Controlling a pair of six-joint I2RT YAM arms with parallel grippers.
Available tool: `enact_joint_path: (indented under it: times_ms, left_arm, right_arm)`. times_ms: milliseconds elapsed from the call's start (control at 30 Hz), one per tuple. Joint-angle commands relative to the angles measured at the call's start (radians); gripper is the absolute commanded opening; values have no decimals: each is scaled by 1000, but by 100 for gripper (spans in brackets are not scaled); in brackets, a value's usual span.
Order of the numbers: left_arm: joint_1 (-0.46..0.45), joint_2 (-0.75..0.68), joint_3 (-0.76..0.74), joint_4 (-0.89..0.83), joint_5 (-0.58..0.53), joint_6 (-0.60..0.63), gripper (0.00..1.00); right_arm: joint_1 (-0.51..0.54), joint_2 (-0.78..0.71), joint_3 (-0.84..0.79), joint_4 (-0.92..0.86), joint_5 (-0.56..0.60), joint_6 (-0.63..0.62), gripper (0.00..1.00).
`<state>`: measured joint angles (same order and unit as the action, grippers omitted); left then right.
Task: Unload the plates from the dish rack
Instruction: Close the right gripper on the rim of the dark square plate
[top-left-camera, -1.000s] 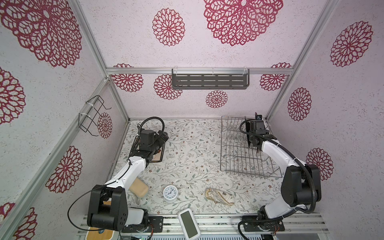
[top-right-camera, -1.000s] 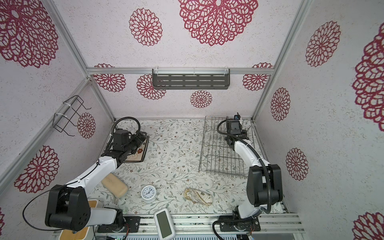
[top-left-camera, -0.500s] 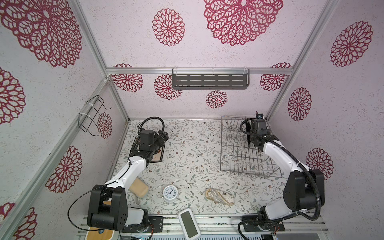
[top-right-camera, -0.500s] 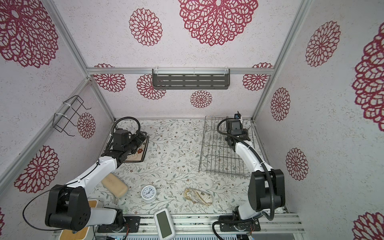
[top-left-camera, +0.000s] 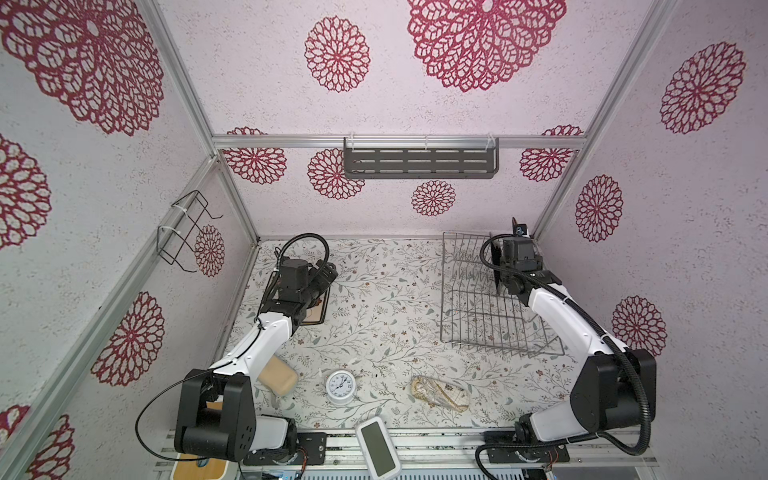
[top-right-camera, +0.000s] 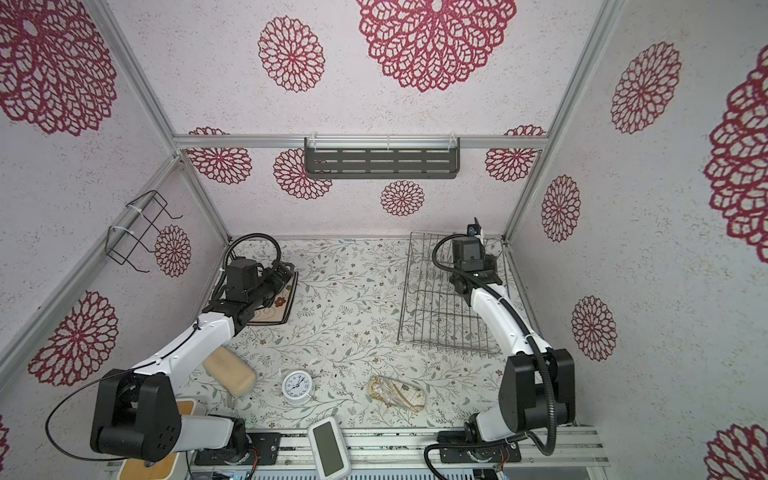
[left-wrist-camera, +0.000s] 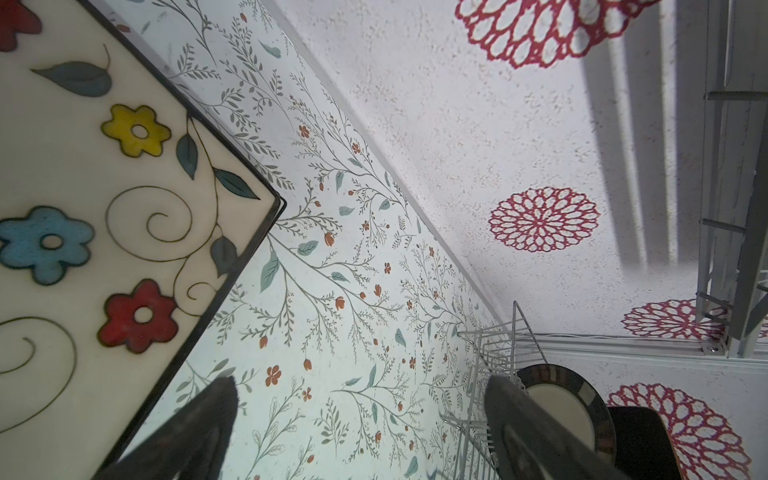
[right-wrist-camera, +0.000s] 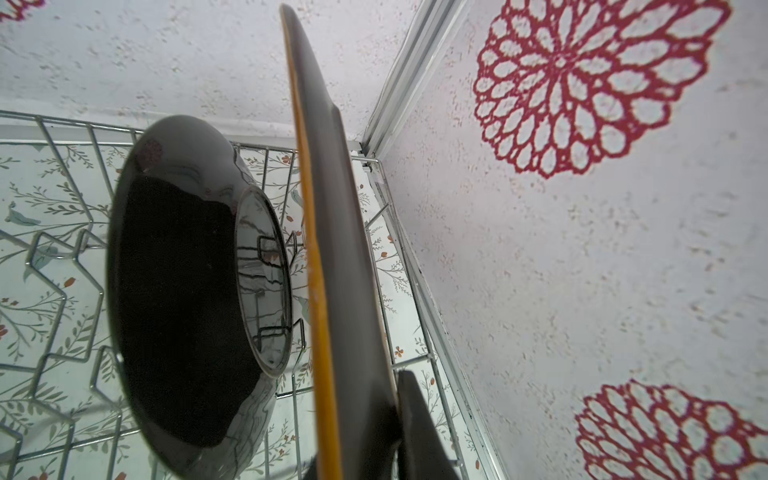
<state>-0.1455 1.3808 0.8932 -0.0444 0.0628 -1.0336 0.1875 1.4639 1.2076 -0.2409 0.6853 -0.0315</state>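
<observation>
My right gripper (right-wrist-camera: 363, 432) is closed tight on the rim of a dark plate (right-wrist-camera: 332, 249). The plate is upright and seen edge-on from the wrist, with an orange-brown line running along its edge. It stands over the far right part of the dish rack (top-left-camera: 478, 320), between a round plate (right-wrist-camera: 187, 311) and the right wall. The round plate, glossy and dark on its back, stands upright in the tines just beside the held one, with only a narrow gap between them. On the other side the wall is near. I cannot tell whether the dark plate touches the rack wires.

The rack sits in the far right corner of the worktop (top-left-camera: 386, 299), its far and right edges close to the walls.

My left gripper (left-wrist-camera: 357, 415) is spread wide, holding nothing, and hovers at a corner of the flower-painted plate (left-wrist-camera: 83, 208). That cream plate lies flat on the worktop near the left wall, and its thin dark rim comes to a rounded corner. Between this plate and the rack lies a broad open stretch of patterned worktop.

Along the near edge, well apart from both grippers, sit a tan block (top-left-camera: 278, 376), a small white clock (top-left-camera: 340, 386) and a crumpled clear bag (top-left-camera: 440, 397).
</observation>
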Motion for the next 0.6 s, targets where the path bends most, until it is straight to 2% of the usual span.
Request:
enact_joint_path:
  times_ms: [0, 567]
  left_arm:
    - [-11, 5, 19, 24, 5, 1, 97]
    - [-15, -1, 9, 35, 6, -4, 97]
  right_arm:
    - [10, -106, 54, 177, 124, -28, 0]
    - [77, -194, 53, 199, 168, -66, 0]
